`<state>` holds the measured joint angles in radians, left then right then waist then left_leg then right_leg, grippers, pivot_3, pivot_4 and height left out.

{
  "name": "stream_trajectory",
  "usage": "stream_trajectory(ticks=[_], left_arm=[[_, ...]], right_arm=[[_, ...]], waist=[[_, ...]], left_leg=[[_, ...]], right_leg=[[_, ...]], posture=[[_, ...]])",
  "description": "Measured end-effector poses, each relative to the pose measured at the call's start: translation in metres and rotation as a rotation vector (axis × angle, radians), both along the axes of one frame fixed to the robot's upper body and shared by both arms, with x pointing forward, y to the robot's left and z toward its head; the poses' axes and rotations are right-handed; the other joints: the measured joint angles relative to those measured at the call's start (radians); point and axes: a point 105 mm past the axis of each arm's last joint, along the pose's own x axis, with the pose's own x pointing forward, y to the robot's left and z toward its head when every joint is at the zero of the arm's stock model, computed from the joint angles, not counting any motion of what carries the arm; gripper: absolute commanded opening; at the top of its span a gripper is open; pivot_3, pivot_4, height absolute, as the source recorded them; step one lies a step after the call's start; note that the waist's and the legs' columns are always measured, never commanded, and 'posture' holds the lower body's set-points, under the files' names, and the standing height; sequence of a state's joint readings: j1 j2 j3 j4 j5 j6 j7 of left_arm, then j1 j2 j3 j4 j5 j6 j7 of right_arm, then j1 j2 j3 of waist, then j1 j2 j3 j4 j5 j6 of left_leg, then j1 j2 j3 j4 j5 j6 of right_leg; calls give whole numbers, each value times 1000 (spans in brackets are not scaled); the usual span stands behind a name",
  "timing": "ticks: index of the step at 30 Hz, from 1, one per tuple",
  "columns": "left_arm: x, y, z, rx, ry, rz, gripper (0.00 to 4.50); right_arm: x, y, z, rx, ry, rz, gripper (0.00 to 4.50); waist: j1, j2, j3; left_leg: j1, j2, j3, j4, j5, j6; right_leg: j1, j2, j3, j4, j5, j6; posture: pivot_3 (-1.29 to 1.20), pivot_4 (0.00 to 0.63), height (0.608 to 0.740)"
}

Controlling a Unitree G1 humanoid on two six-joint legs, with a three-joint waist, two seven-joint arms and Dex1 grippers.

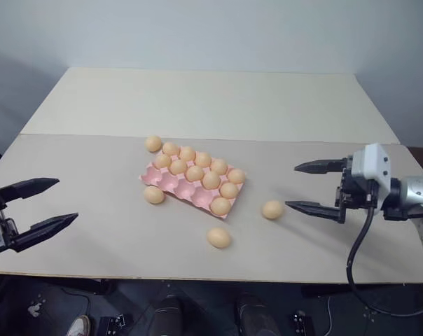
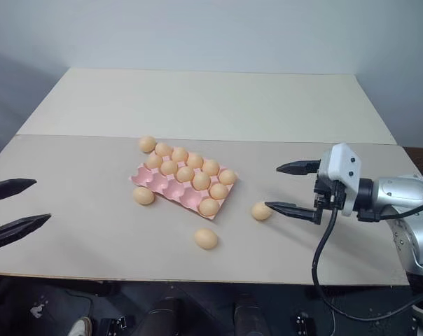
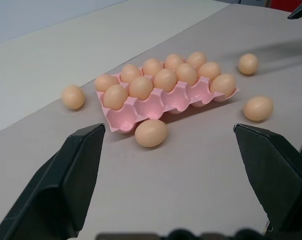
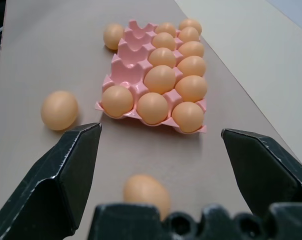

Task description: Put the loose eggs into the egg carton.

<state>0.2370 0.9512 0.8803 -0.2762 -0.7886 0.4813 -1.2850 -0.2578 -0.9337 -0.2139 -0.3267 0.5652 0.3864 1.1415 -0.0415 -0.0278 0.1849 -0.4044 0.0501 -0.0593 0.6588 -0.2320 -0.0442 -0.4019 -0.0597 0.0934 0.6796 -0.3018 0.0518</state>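
The pink egg carton lies slantwise at the table's middle, most cups filled with tan eggs, several front cups bare. Loose eggs lie around it: one egg at its far left corner, one egg against its near left side, one egg in front, and one egg to the right. My right gripper is open, its lower fingertip just right of that last egg. My left gripper hangs open and holds nothing, well left of the carton.
The table is two pale boards joined by a seam behind the carton. Its front edge runs close below the nearest egg. A black cable hangs from my right wrist.
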Motion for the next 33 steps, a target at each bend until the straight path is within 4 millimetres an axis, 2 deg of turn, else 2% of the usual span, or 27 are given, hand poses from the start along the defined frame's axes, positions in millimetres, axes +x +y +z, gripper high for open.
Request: stream_trajectory(ticks=[4,9,14,18,24,29,33], left_arm=[[4,-4,-1,-8,3,-22,4466],[6,-10,-4,-12,17,-49,4466],[11,-21,0,-20,-6,-97,4466],[15,-33,-5,-27,12,-153,4466],[16,-41,-13,-36,45,-193,4466],[17,-44,-14,-36,58,-219,4466],[18,-46,-14,-33,59,-236,4466]], right_arm=[[-2,0,3,4,-13,-7,4500],[-3,-2,-4,-3,4,-26,4500],[-4,-3,1,-43,-11,-5,4500],[-2,-9,1,-105,-24,-3,4500],[7,-5,-19,-265,-30,42,4500],[24,6,-35,-421,-69,108,4500],[29,19,-58,-504,-55,199,4500]], waist=[[-1,0,0],[-3,0,0],[-2,0,0],[-2,0,0],[-8,0,0],[-7,0,0],[-4,0,0]], left_leg=[[0,0,0,0,0,0],[0,0,0,0,0,0],[0,0,0,0,0,0],[0,0,0,0,0,0],[1,0,0,0,0,0],[0,0,1,0,0,0],[0,0,1,0,0,0]], right_leg=[[0,0,0,0,0,0],[0,0,0,0,0,0],[0,0,0,0,0,0],[0,0,0,0,0,0],[0,0,1,0,0,0],[-1,0,1,0,0,0],[-1,0,1,0,0,0]], posture=[[0,150,740],[0,150,740],[0,150,740],[0,150,740],[0,150,740],[0,150,740],[0,150,740]])
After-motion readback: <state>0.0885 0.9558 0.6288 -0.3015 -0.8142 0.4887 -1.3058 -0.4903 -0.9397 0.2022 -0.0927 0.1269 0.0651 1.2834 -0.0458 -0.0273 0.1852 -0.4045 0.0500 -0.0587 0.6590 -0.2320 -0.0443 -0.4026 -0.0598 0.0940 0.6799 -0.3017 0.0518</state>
